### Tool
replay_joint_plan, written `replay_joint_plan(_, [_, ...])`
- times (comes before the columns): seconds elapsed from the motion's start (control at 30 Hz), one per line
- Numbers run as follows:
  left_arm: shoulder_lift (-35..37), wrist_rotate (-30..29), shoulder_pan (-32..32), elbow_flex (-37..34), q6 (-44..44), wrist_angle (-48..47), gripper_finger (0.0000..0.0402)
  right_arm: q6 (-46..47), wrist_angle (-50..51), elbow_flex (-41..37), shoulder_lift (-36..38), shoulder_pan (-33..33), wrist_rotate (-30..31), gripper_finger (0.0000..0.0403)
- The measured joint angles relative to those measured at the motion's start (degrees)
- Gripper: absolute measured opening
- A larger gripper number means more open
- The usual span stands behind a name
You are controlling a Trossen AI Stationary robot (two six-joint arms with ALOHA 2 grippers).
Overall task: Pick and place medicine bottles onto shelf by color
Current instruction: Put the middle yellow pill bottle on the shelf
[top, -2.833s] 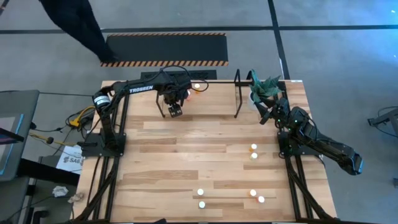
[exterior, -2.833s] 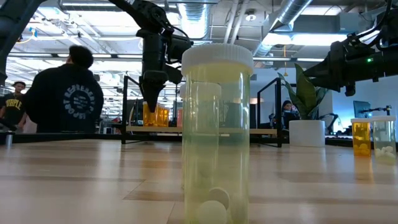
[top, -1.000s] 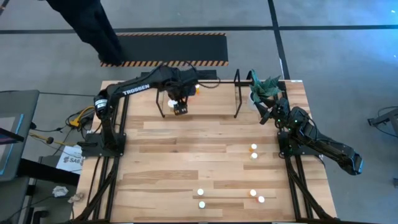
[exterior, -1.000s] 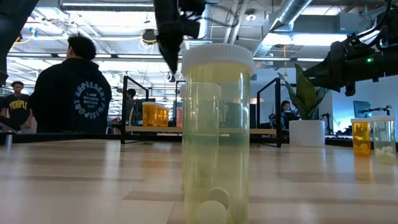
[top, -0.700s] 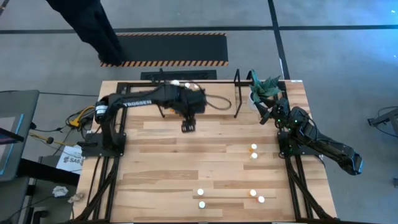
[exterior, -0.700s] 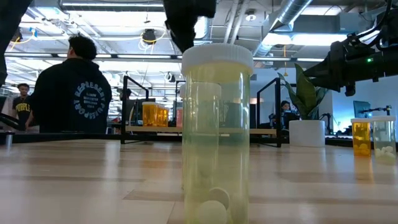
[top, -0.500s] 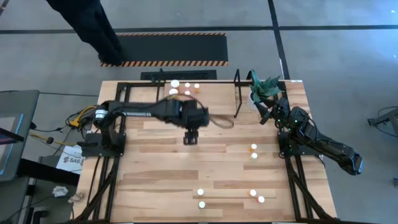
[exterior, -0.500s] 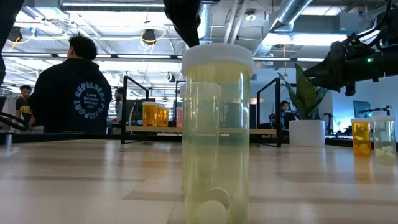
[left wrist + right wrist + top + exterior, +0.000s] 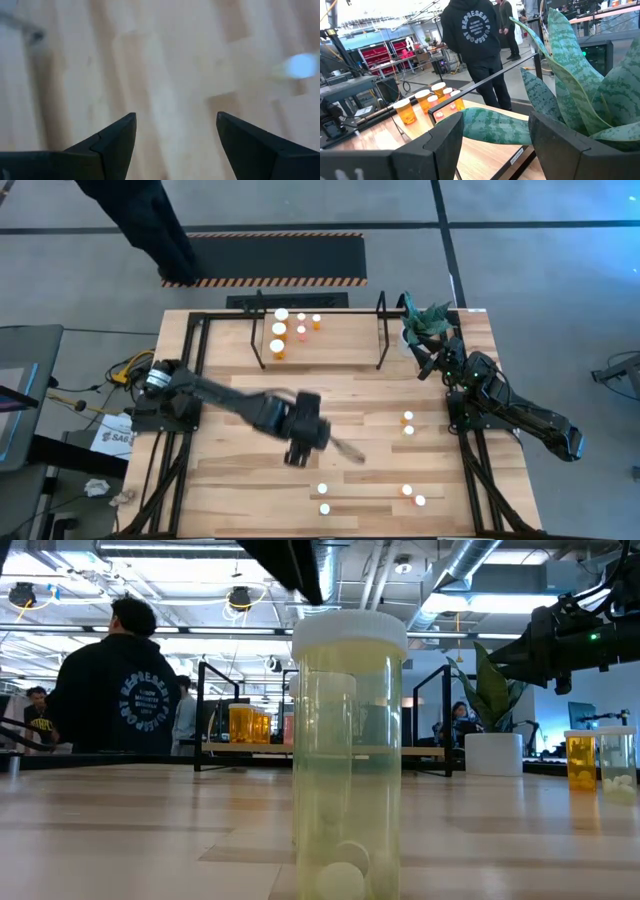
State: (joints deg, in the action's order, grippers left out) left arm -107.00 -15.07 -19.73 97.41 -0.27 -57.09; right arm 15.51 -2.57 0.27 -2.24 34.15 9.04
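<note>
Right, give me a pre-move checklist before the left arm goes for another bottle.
1. Left gripper open and empty: ok, only bare table shows between its fingers.
2. Left arm clear of the shelf: ok, it is over mid-table.
3. Bottles left to pick: ok, a pair stands near the front edge, others to the right.
4. Bottles already on the shelf upright: ok.
5. Right gripper out of the way: ok, open, parked by the plant.
6. Colour of the next bottle: cannot tell from above.
</note>
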Motion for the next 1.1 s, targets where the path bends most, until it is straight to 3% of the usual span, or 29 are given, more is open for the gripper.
replay_joint_plan(0.23, [0.02, -3.33, -7.62, -5.95, 2.16, 14.37, 0.0263, 0.00, 0.02, 0.00, 0.00, 0.02, 0.00, 0.0249])
replay_joint_plan(0.63, [-2.92, -1.76, -12.06, -12.33, -4.12, 31.35, 0.0263, 0.00, 0.00, -0.02, 0.05, 0.00, 0.00, 0.0249])
replay_joint_plan(1.1, [-10.05, 1.07, -12.52, -12.77, -6.38, 36.19, 0.0263, 0.00, -0.28, -0.02, -0.19, 0.01, -0.01, 0.0249])
